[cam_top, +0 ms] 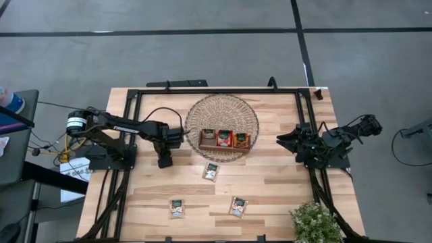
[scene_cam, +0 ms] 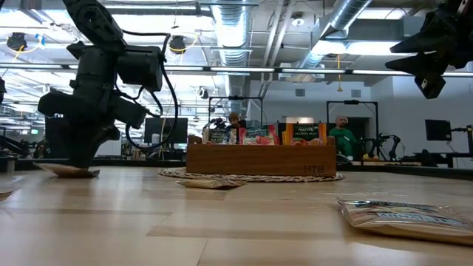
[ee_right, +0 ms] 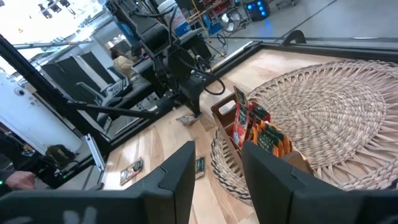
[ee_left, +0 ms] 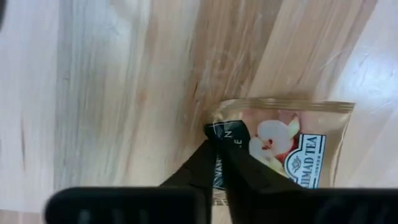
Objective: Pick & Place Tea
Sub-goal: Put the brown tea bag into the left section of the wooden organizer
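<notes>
Grasp step: left gripper (ee_left: 219, 163) clenched on an apple tea sachet (ee_left: 283, 146) flat on the table (cam_top: 270, 196) beside the wicker basket (cam_top: 222, 108); next, a lift toward the wooden tray (cam_top: 225, 140); right gripper (cam_top: 287, 140) parked, spread apart.

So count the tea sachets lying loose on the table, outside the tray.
4: one pinched in the left claw, sachet; one just below the basket; two near the front edge. Others could hide under the arm.
</notes>
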Controlling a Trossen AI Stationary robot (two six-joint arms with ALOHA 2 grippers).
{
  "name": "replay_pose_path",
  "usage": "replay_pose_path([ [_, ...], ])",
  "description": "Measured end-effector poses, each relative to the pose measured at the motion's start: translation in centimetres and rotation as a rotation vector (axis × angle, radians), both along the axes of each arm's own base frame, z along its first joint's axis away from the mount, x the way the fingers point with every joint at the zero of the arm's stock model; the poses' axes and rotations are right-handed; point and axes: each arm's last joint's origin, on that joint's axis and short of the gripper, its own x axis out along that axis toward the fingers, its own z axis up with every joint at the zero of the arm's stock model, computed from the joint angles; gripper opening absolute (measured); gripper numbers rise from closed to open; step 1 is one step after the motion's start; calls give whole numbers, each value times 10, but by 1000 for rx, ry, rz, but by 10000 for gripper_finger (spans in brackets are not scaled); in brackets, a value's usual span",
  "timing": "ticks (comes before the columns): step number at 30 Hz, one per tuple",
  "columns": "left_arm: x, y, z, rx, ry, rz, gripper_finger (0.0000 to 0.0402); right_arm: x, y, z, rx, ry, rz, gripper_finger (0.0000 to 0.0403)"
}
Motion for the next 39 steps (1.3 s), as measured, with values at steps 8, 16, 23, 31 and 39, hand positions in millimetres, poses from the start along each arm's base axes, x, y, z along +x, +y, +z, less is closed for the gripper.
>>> replay_pose_path([
  [8, 5, 1, 5, 26, 4, 20, 1, 0, 0, 0, 0, 0, 0, 123],
  [16, 19, 5, 33, 126, 3, 41, 0, 0, 0, 0, 0, 0, 0, 123],
  [23, 30, 5, 79, 285, -16, 40, 0, 0, 0, 0, -1, 0, -1, 123],
  [31, 60, -3, 146, 569, -291, 7, 0, 0, 0, 0, -10, 3, -1, 123],
  [39, 99, -26, 153, 723, -481, -161, 0, 0, 0, 0, -19, 3, -2, 123],
])
